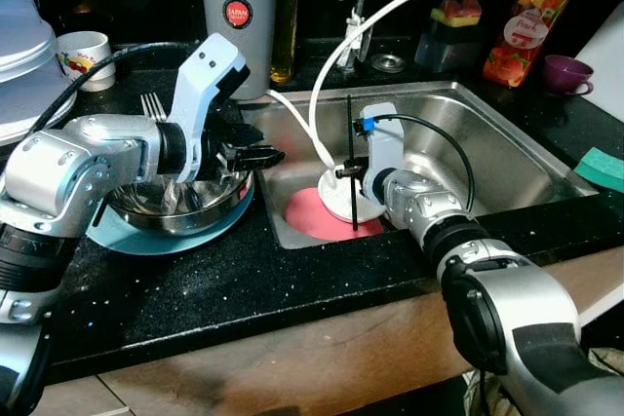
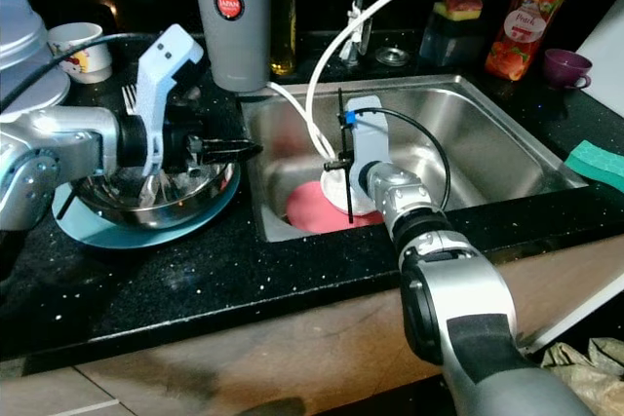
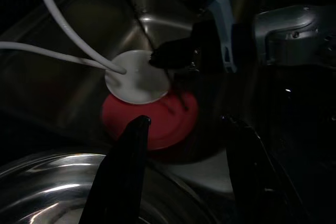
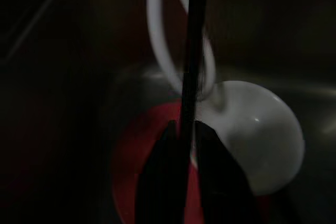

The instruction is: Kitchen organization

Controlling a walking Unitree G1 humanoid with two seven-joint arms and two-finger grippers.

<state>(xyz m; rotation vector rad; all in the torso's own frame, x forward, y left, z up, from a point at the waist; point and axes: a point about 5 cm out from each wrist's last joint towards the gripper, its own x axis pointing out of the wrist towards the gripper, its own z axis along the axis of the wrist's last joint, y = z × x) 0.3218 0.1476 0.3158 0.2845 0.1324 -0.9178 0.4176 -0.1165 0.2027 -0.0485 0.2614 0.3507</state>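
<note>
Right wrist view gave me the plainest reading of what I held: my right gripper (image 4: 184, 129) had its two black fingers pinched together on a thin black stick (image 4: 193, 51), probably a chopstick, though I could not be sure what it was. The stick stood nearly upright, its long axis running from the sink (image 1: 507, 143) floor up past my fingers, with the lower tip down near the pink plate (image 1: 307, 216) and the white plate (image 1: 336, 204) that lay partly on top of it. So the grasp sat near the middle of the shaft, and part of the length rose above my fingertips.

My left gripper (image 1: 255, 155) hovered over the steel bowl (image 1: 185, 209), which sat on a blue plate (image 1: 146, 239) on the black counter (image 1: 292, 280), just left of the sink's edge. Its fingers were spread apart and held nothing, and they pointed across the rim toward the sink. A fork (image 1: 151, 104) stood in the bowl.

The relation that mattered, as I judged it, was this: the stick lay to the right of my empty left fingers and below their level, down inside the basin, while my right arm already had it. A white hose (image 1: 327, 75) looped down right beside the stick and touched the white plate, so lifting straight up along the stick's own axis looked the safest way to clear it before carrying it anywhere.
</note>
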